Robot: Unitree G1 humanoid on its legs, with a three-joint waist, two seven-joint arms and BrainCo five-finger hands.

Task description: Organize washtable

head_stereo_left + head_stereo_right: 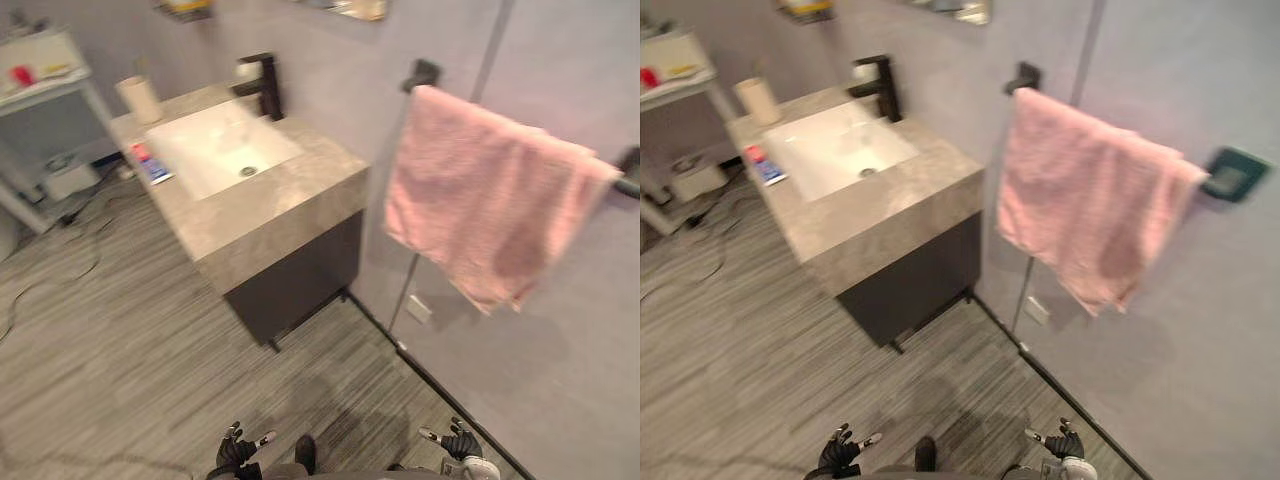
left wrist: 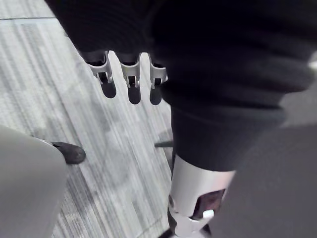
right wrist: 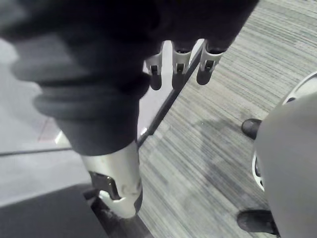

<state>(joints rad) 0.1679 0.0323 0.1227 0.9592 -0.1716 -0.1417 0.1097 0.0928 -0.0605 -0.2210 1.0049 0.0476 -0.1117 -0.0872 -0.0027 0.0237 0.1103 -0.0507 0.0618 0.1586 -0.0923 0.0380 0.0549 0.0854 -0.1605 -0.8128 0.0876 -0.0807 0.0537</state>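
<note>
The washtable is a grey stone top on a dark cabinet against the wall, with a white sink basin and a black faucet. A pale cup stands at its far left corner, and a blue and red tube lies on the left rim. A pink towel hangs over a black rail on the right wall. My left hand and right hand hang low over the floor, far from the washtable. Both are open, their fingers relaxed and holding nothing.
A white shelf unit with small items stands at the far left, and cables trail on the wood-look floor below it. A socket sits low on the right wall. Open floor lies between me and the cabinet.
</note>
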